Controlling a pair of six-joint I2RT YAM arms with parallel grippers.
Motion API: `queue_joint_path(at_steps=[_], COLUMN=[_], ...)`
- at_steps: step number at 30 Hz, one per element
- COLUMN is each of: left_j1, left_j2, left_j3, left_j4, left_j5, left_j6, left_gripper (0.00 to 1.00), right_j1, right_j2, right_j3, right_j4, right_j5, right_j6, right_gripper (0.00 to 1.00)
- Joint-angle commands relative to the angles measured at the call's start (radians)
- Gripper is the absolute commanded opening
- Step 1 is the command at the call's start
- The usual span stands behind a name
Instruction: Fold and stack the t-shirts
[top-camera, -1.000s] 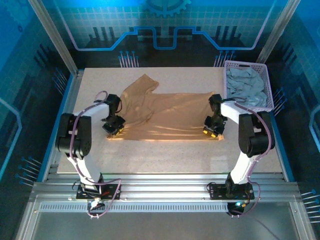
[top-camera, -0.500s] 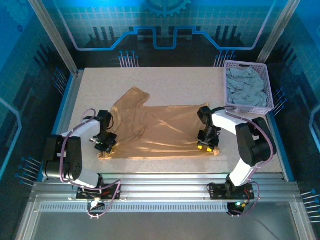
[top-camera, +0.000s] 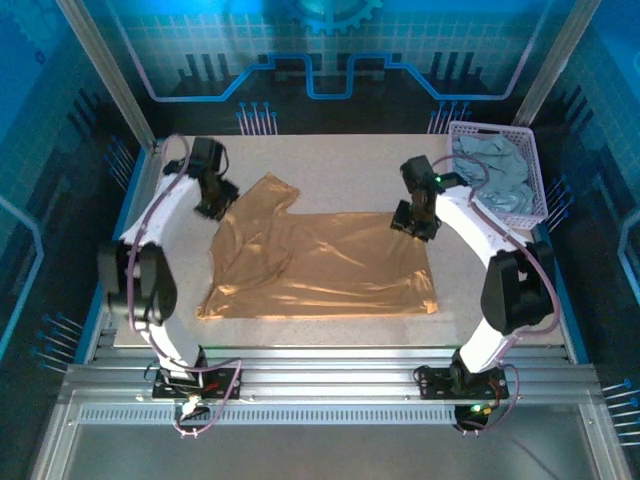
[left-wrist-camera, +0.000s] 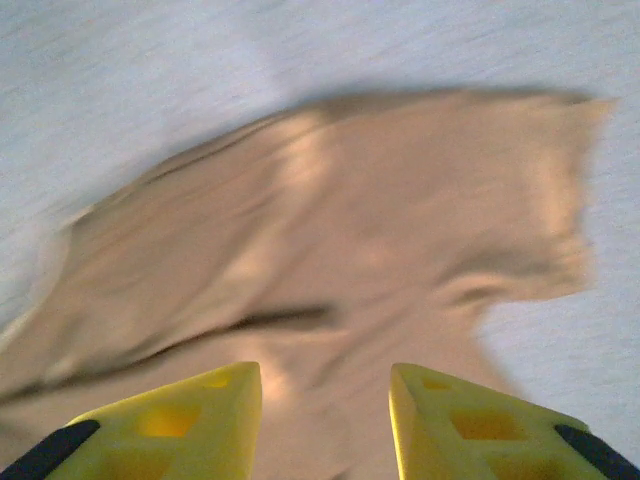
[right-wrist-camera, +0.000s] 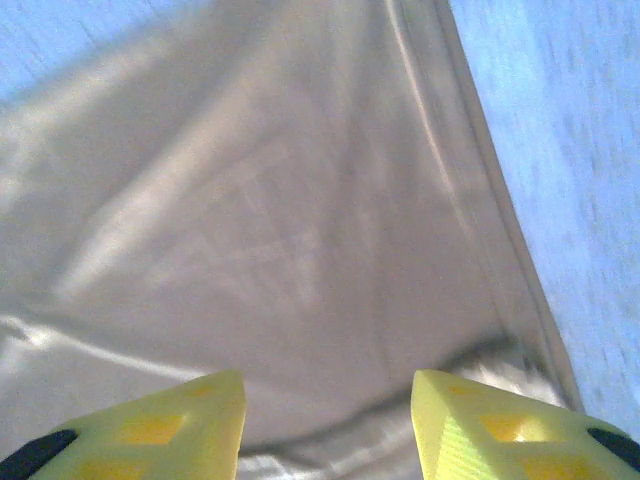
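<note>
Left gripper (top-camera: 214, 204), far left of the table (top-camera: 350, 158): just beside the upper left edge of the tan shirt (top-camera: 320, 265). In its wrist view the yellow fingers (left-wrist-camera: 190, 415) stand apart with nothing between them, and blurred tan cloth (left-wrist-camera: 330, 220) lies beneath. Tan shirt, mid-table: spread out mostly flat, one short sleeve pointing toward the far side, creased and bunched along its left half, right edge straight. Right gripper (top-camera: 416, 222): over the shirt's far right corner. Its fingers (right-wrist-camera: 170, 420) are likewise apart and hold nothing, with smooth fabric (right-wrist-camera: 280, 230) below them. Lavender basket (top-camera: 490, 127), far right corner of the table: it holds a crumpled grey-blue shirt (top-camera: 495, 175).
</note>
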Motion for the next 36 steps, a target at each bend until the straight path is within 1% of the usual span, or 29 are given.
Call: queue_joint_path(at_steps=[1, 4, 6, 10, 12, 17, 20, 21, 24, 26, 30, 36], left_j1=[-0.023, -0.026, -0.024, -0.024, -0.024, -0.028, -0.032, -0.032, -0.03, -0.029, -0.036, -0.061], left_j2=[0.199, 0.341, 0.405, 0.464, 0.487, 0.545, 0.573, 0.583, 0.619, 0.643, 0.682, 0.746], left_j3=[0.179, 0.322, 0.367, 0.373, 0.385, 0.449, 0.476, 0.488, 0.553, 0.587, 0.638, 0.729], left_j4=[0.052, 0.082, 0.128, 0.282, 0.326, 0.338, 0.321, 0.307, 0.222, 0.197, 0.16, 0.085], left_j5=[0.019, 0.001, 0.007, 0.036, 0.049, 0.075, 0.07, 0.063, 0.005, 0.005, 0.006, -0.03], left_j6=[0.186, 0.274, 0.307, 0.338, 0.343, 0.329, 0.325, 0.326, 0.314, 0.308, 0.285, 0.304], left_gripper=[0.41, 0.43, 0.46, 0.49, 0.5, 0.51, 0.51, 0.52, 0.54, 0.54, 0.55, 0.56], right_j1=[-0.031, -0.054, -0.07, -0.097, -0.105, -0.116, -0.126, -0.13, -0.138, -0.142, -0.144, -0.141], right_j2=[0.132, 0.227, 0.293, 0.402, 0.447, 0.574, 0.648, 0.664, 0.697, 0.7, 0.7, 0.676], right_j3=[0.083, 0.176, 0.236, 0.317, 0.352, 0.49, 0.562, 0.58, 0.62, 0.626, 0.631, 0.621], right_j4=[0.082, 0.094, 0.077, 0.062, 0.066, 0.004, -0.065, -0.083, -0.132, -0.141, -0.144, -0.138], right_j5=[0.047, 0.074, 0.086, 0.129, 0.139, 0.17, 0.183, 0.18, 0.183, 0.182, 0.172, 0.159], right_j6=[-0.09, -0.134, -0.141, -0.149, -0.16, -0.172, -0.146, -0.134, -0.106, -0.096, -0.093, -0.078], right_gripper=[0.49, 0.49, 0.49, 0.5, 0.51, 0.51, 0.49, 0.48, 0.4, 0.32, 0.26, 0.07])
